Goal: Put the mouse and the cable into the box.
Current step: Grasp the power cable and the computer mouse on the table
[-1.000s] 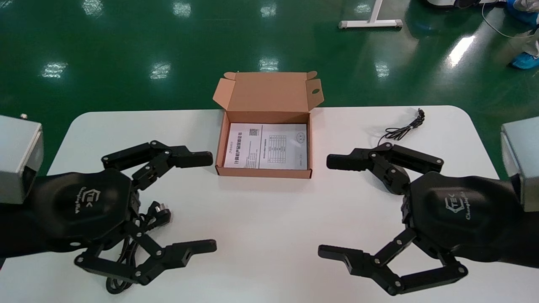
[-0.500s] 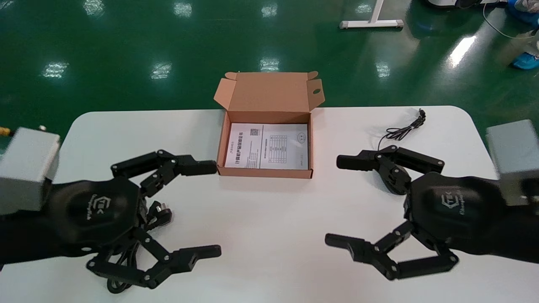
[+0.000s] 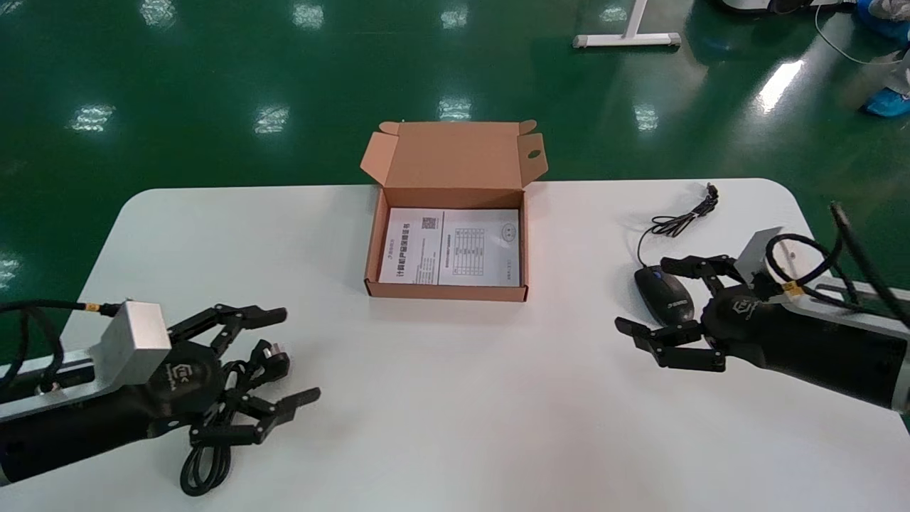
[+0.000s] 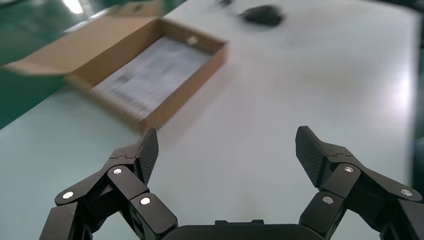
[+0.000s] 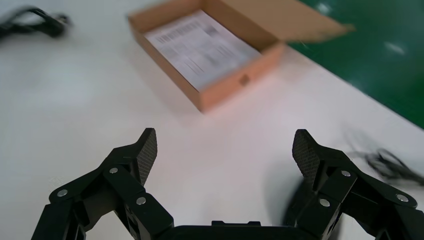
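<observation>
Both arms have come down but are still well above the table (image 3: 455, 412). Left gripper (image 3: 295, 353) is spread wide over the black cable (image 3: 272, 354). Right gripper (image 3: 642, 295), also spread, is at the mouse (image 3: 667, 299). Between them stands the open box (image 3: 446, 291), a printed sheet (image 3: 451, 245) inside.

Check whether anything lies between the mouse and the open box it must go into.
Nothing visible does: only bare table separates the mouse from the box. The open right gripper is at the mouse.

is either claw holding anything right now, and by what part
Nothing is held. Both claws are open: left claw over the cable, right claw at the mouse.
</observation>
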`<state>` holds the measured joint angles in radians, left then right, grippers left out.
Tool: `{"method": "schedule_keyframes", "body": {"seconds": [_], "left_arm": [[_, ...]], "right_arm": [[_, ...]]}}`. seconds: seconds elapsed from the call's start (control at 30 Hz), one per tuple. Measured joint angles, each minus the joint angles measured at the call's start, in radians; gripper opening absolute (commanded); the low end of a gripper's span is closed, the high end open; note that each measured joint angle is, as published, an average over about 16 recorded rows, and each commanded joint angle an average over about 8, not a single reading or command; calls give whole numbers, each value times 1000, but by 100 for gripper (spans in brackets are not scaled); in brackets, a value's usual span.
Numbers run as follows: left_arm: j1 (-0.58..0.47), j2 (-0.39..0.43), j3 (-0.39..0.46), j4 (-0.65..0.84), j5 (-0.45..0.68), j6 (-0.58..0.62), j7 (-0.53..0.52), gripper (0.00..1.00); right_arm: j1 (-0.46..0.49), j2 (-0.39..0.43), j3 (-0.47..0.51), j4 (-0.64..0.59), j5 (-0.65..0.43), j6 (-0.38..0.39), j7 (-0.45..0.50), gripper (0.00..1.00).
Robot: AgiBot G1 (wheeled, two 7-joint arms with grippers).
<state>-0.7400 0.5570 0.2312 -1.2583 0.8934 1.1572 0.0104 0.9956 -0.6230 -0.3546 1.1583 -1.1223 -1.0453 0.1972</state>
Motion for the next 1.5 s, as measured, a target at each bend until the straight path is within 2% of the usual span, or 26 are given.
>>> {"method": "schedule_keyframes", "body": {"seconds": [0.2,0.47,1.0,1.5], "left_arm": [[154,-27,-59,-41,5,-160,50,100],[321,-54,-127,-87,-9,-294,91,100],[491,-49,-202,-93,-27,-412,142,100],[633,-11,-257,-94,-41,-481,195,100]], "right_arm": [[29,-36,-35,-76,-94,69,2,100],[72,-90,-66,-195,-167,105,-48,100],[124,-168,-60,-389,-168,103,-226,100],[147,-210,-56,-524,-165,103,-309,100]]}}
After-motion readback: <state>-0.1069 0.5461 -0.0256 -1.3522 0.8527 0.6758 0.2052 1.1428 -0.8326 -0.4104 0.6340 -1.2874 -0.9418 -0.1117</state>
